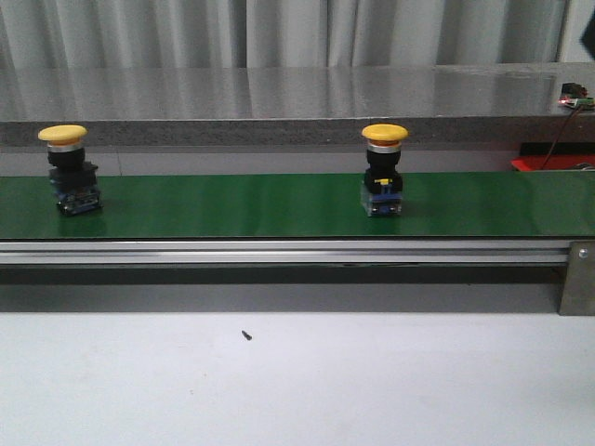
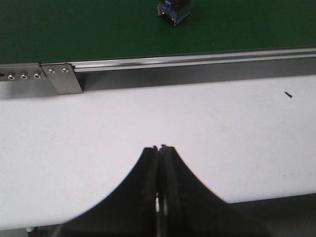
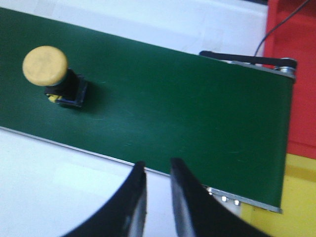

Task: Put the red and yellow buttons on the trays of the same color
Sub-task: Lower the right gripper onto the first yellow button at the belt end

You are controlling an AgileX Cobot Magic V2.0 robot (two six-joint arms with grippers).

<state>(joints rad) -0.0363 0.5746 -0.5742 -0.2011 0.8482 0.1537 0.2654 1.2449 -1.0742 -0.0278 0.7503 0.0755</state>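
Two yellow buttons stand upright on the green belt [image 1: 232,206], one at the left [image 1: 63,136] and one right of the middle [image 1: 384,136]. No red button is in view. In the right wrist view a yellow button [image 3: 45,65] sits on the belt, well away from my right gripper [image 3: 157,167]. That gripper is open with nothing in it and hangs over the white table by the belt's rail. Past the belt's end lie the red tray [image 3: 292,79] and the yellow tray [image 3: 296,197]. My left gripper [image 2: 160,147] is shut and empty over the white table. Only a button's base [image 2: 174,9] shows in its view.
A metal rail [image 1: 279,251] runs along the belt's near edge, with a bracket [image 1: 578,277] at its right end. Behind the belt is a grey counter [image 1: 279,98]. The red tray [image 1: 548,156] shows at the far right with a cable over it. A small dark speck [image 1: 246,334] lies on the table.
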